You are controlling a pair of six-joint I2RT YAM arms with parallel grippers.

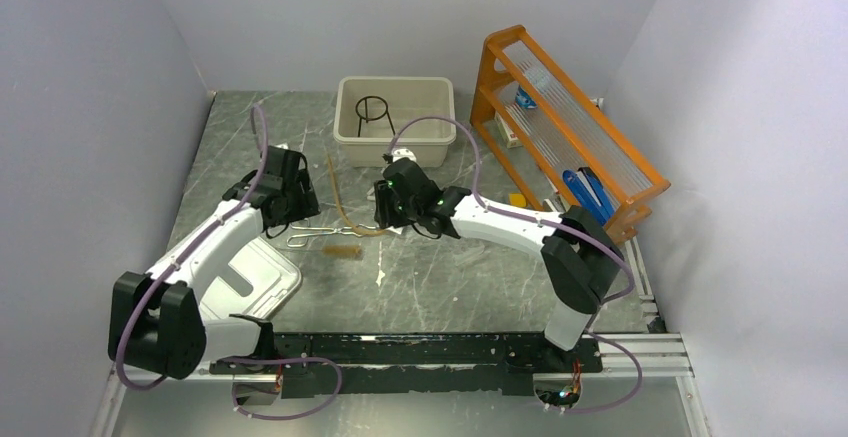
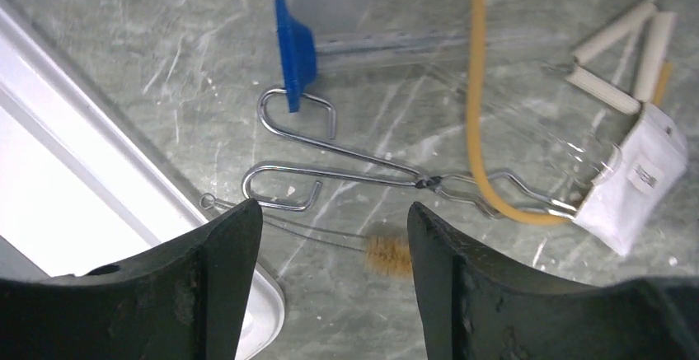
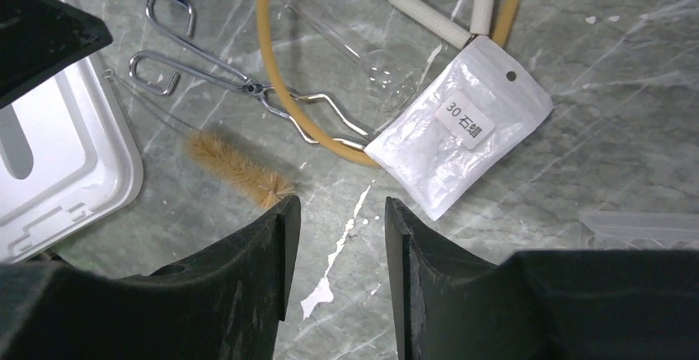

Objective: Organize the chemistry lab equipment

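Lab equipment is mostly unsorted; only the black wire tripod ring (image 1: 372,115) sits in the tub (image 1: 395,81); metal tongs (image 2: 424,183), brush (image 3: 235,166), rubber tube (image 3: 264,47), white packet (image 3: 457,137) and triangle (image 3: 430,16) lie clustered mid-table; both arms reach inward above them; left gripper (image 2: 334,212) and right gripper (image 3: 340,208) point down, jaws spread, empty.

The metal tongs (image 2: 424,183) are shiny bare wire. The brush (image 3: 239,169) has rough brown bristles. The rubber tube (image 2: 476,47) looks matt tan, the packet (image 3: 462,137) glossy clear plastic, the table (image 3: 536,236) smooth grey marbled stone.
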